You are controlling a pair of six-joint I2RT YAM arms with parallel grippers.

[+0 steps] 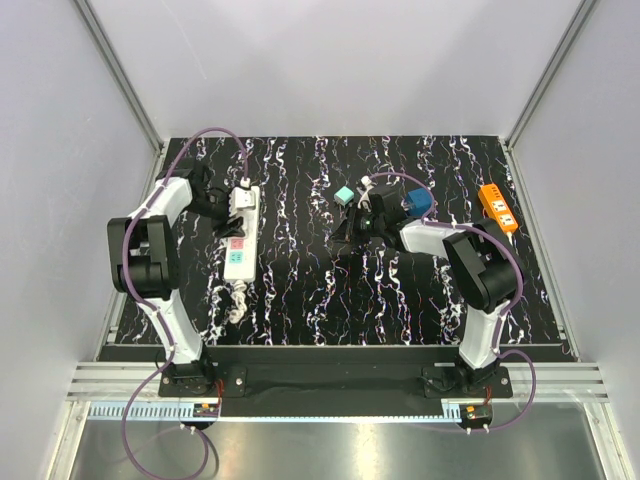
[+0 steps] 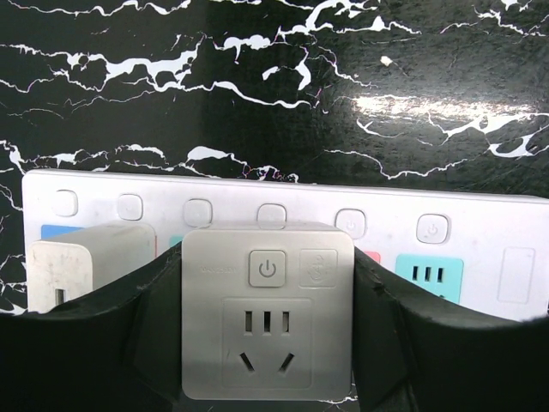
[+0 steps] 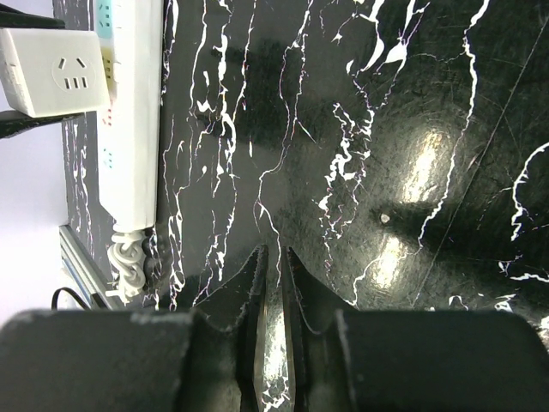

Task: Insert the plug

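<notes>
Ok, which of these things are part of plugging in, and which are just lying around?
In the job:
- adapter, held in the left gripper
- white strip right behind it

Lying about:
- orange strip
- teal cube
- blue block
- charger beside the adapter
- right gripper, shut and empty

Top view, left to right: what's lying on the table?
power strip → teal cube → blue block → orange strip. Skipped: the adapter in the left gripper, since it overlaps the power strip.
</notes>
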